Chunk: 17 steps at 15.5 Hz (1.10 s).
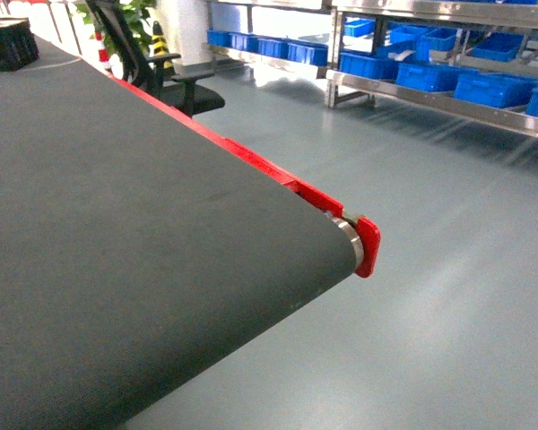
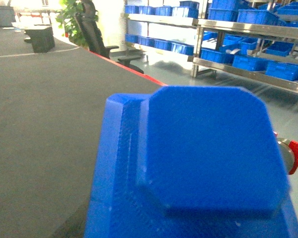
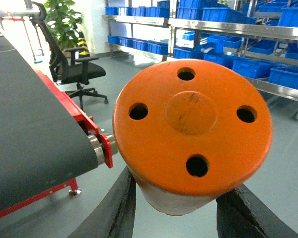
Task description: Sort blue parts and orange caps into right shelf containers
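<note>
A blue part [image 2: 208,148], a flat block with cut corners on a wider blue base, fills the left wrist view right in front of the camera and above the belt. It hides the left gripper's fingers, which seem shut on it. My right gripper [image 3: 184,198] is shut on an orange cap [image 3: 191,129], a round disc with several holes on a whitish body, held between the black fingers [image 3: 116,213]. The steel shelf [image 1: 430,97] with blue containers [image 1: 493,88] stands across the floor at the upper right. Neither gripper shows in the head view.
A dark conveyor belt [image 1: 117,224] with a red side rail and red end cap [image 1: 368,246] fills the left of the head view. A black office chair [image 1: 175,85] and a plant stand behind it. A black box [image 1: 9,45] sits on the belt's far end. Grey floor [image 1: 430,269] lies before the shelf.
</note>
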{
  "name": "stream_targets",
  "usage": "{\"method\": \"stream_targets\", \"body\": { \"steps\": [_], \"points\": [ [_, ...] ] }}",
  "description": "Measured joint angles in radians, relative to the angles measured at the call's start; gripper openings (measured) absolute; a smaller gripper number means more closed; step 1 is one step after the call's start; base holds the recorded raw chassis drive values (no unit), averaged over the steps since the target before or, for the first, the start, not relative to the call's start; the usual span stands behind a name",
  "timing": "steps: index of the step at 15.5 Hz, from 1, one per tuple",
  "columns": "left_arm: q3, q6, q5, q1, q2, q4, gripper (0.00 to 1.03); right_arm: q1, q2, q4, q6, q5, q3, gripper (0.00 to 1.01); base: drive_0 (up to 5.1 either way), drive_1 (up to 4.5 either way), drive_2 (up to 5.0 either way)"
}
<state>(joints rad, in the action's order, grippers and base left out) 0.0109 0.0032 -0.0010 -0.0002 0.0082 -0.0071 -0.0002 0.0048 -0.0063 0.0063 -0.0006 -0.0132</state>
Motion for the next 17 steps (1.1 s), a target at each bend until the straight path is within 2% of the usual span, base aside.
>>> {"method": "stream_targets", "body": {
  "steps": [17],
  "points": [
    [0.0,0.0,0.0,0.0,0.0,0.0,0.42,0.0,0.0,0.0,0.0,0.0,0.0,0.39,-1.5,-1.53,-1.5]
  ]
}}
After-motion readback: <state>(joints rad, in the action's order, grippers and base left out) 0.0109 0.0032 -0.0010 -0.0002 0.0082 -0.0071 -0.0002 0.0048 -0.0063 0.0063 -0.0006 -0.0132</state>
